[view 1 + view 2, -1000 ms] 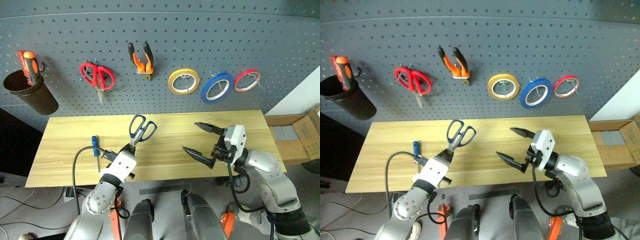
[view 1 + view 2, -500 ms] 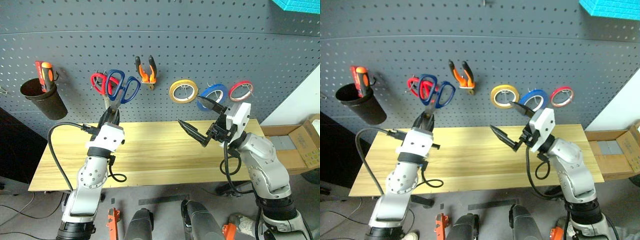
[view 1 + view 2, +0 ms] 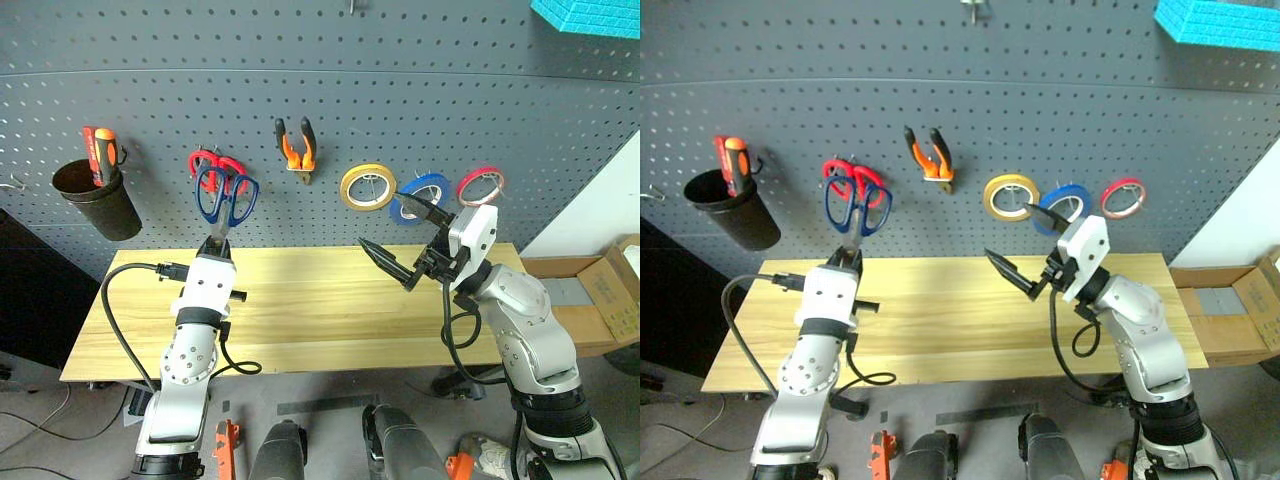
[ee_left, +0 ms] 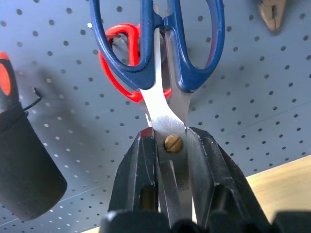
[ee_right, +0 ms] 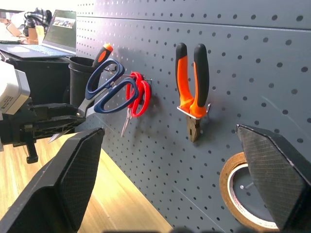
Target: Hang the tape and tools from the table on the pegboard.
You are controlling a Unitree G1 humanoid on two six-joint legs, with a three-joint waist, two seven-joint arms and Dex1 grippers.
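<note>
- A dark grey pegboard (image 3: 420, 90) is seen behind a light wooden tabletop (image 3: 310, 310).
- The blue-handled scissors (image 3: 224, 200) are held blades-down by the left pincer (image 3: 214, 252), which is clamped shut on the steel blades near the pivot screw.
- Their blue handles are raised in front of the red scissors (image 3: 215, 165) hanging on the board; whether a hook has been caught cannot be told.
- The right pincer (image 3: 405, 245) is held wide open above the tabletop, with nothing in it.
- The pliers (image 3: 296, 148), a yellow roll (image 3: 367, 187), the blue tape (image 3: 420, 195) and a red roll (image 3: 480, 184) are hung in a row.
- An orange-red screwdriver (image 3: 101, 155) is stood in a black cup (image 3: 98, 200).
</note>
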